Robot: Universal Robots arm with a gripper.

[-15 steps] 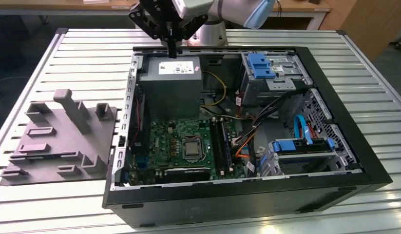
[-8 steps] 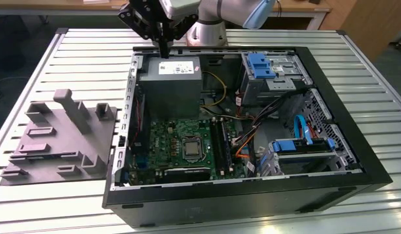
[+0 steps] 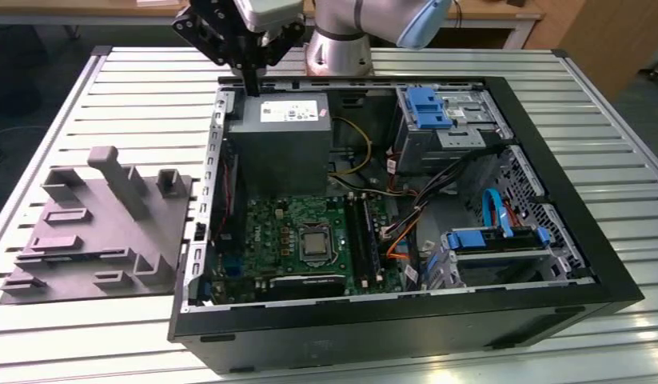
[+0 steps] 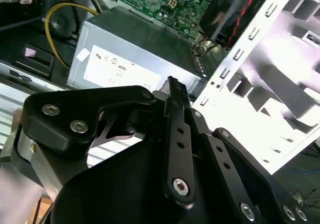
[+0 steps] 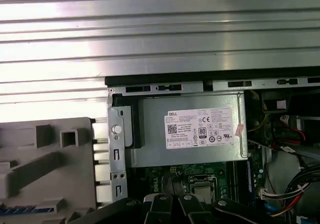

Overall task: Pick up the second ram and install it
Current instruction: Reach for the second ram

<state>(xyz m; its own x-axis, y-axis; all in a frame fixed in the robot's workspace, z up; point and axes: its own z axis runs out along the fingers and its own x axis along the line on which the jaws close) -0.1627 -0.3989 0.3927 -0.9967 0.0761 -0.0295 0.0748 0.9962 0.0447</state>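
My claw (image 3: 251, 86) hung with its fingers pressed together on nothing, above the computer case (image 3: 616, 280) by the grey power supply (image 3: 281, 140). The second ram (image 3: 75, 258) lay in the grey holder (image 3: 105, 216) at the exterior view's left, well apart.

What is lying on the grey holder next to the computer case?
The grey holder carries raised blocks and slots. The second ram sits in one slot; a blue-green strip of it shows, and the rest is covered by the holder.
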